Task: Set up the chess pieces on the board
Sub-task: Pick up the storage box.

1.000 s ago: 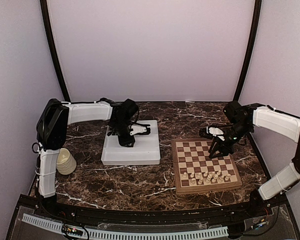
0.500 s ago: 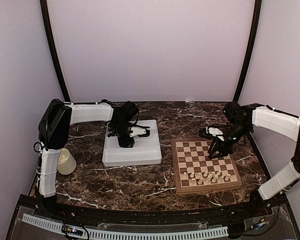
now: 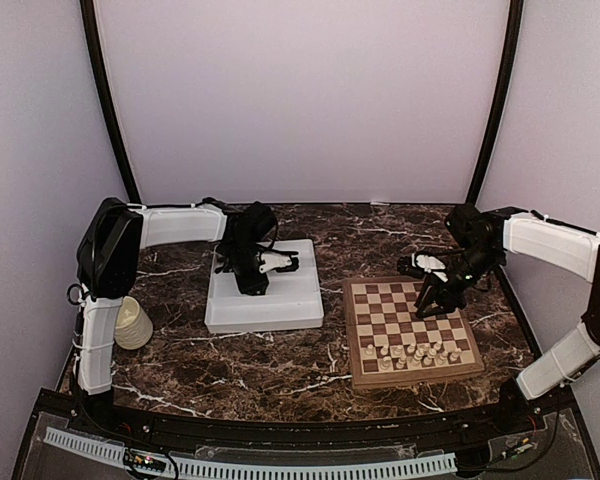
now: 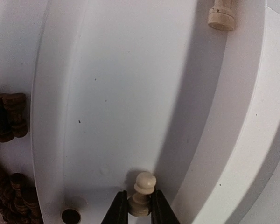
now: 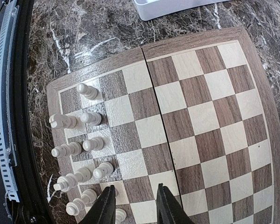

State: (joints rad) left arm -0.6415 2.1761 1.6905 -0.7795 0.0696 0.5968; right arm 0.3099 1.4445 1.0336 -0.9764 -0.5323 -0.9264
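In the left wrist view a cream pawn (image 4: 143, 192) lies in the white tray (image 4: 116, 93), and my left gripper (image 4: 139, 207) is shut on its base. Another cream piece (image 4: 221, 14) lies at the top, and dark brown pieces (image 4: 9, 116) are heaped at the left. From above, the left gripper (image 3: 252, 285) sits low in the tray (image 3: 285, 305). My right gripper (image 5: 135, 198) hangs open over the board (image 5: 200, 116) with nothing between its fingers. Several cream pieces (image 5: 86, 116) stand in two rows along the board's near edge (image 3: 410, 352). From above, the right gripper (image 3: 432, 300) is over the board's right middle.
A cream ribbed mug (image 3: 132, 323) stands at the left by the left arm's base. The tray's corner (image 5: 172, 7) shows beyond the board in the right wrist view. Dark marble table (image 3: 280, 365) lies around tray and board.
The left gripper's jaws have closed in onto the cream pawn in the tray. The right arm has barely moved.
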